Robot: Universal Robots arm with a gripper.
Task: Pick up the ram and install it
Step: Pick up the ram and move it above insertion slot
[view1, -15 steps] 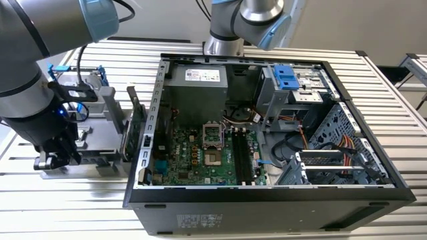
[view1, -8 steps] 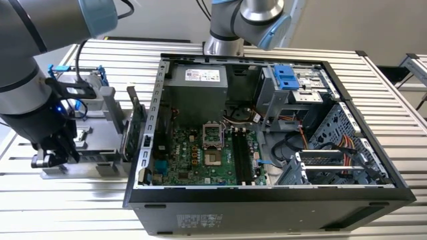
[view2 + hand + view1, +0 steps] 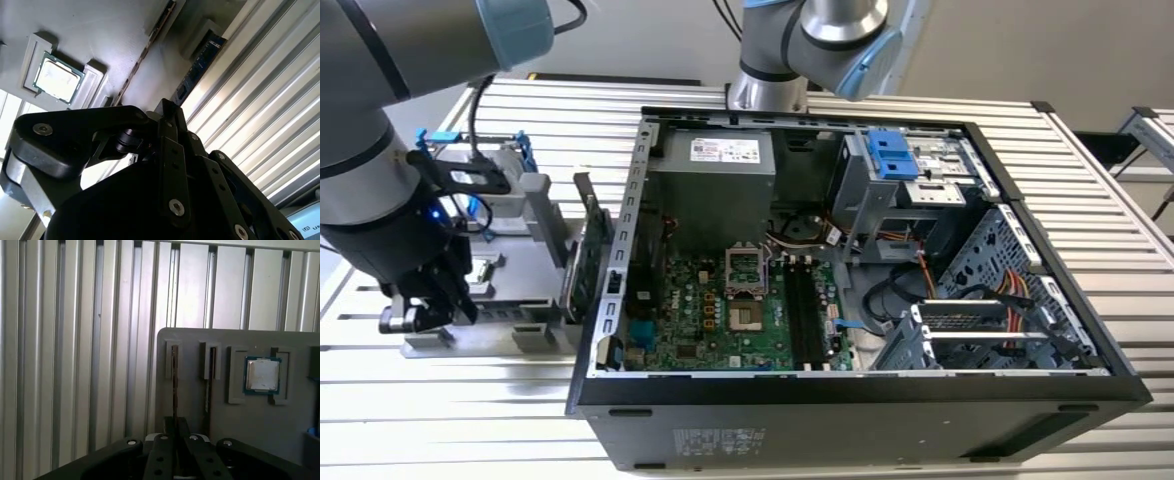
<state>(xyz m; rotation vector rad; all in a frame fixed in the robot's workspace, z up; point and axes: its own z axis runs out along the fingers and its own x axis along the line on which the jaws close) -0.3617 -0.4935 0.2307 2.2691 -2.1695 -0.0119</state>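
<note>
Seemingly, the fingers (image 3: 182,428) sit pinched narrow on one end of the ram (image 3: 174,380), which is held on edge above the slot nearest the edge of the grey holder (image 3: 250,440), so the pick-up looks in hand and calls for carrying the ram over to the case.

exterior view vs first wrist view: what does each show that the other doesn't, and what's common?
Exterior view: the open computer case with the motherboard inside, beside the parts station.
First wrist view: the ram held edge-on above its slot, a second thin board in the next slot, and a processor chip in its pocket.
Shared: the gripper, lined up with the ram's near end, the gray holder, and the slatted table.
</note>
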